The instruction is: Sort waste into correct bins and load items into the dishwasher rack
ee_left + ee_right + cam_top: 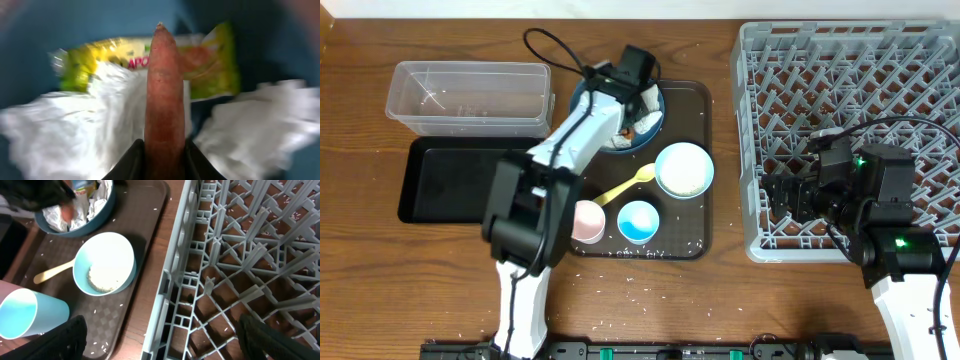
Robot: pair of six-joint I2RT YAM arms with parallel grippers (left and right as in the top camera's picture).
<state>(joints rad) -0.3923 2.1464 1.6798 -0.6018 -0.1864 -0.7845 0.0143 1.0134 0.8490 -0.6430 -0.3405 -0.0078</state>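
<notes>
My left gripper (624,112) reaches down into the dark blue dish (655,118). In the left wrist view its jaws are shut on the orange-brown carrot (162,90), which sticks out lengthwise between the fingers (131,161). Under the carrot lie a yellow-green wrapper (212,65) and crumpled white tissues (65,130). My right gripper (167,340) hangs open with nothing between its fingers, over the left rim of the grey dishwasher rack (850,60). A pale bowl (684,169) holding rice, a yellow spoon (625,187), a blue cup (638,221) and a pink cup (586,221) sit on the brown serving tray (698,235).
A clear tub (468,98) stands at the back left, with the shallow black tray (445,185) just in front of it. Loose rice grains (640,252) dot the serving tray and the wood near the table's front edge.
</notes>
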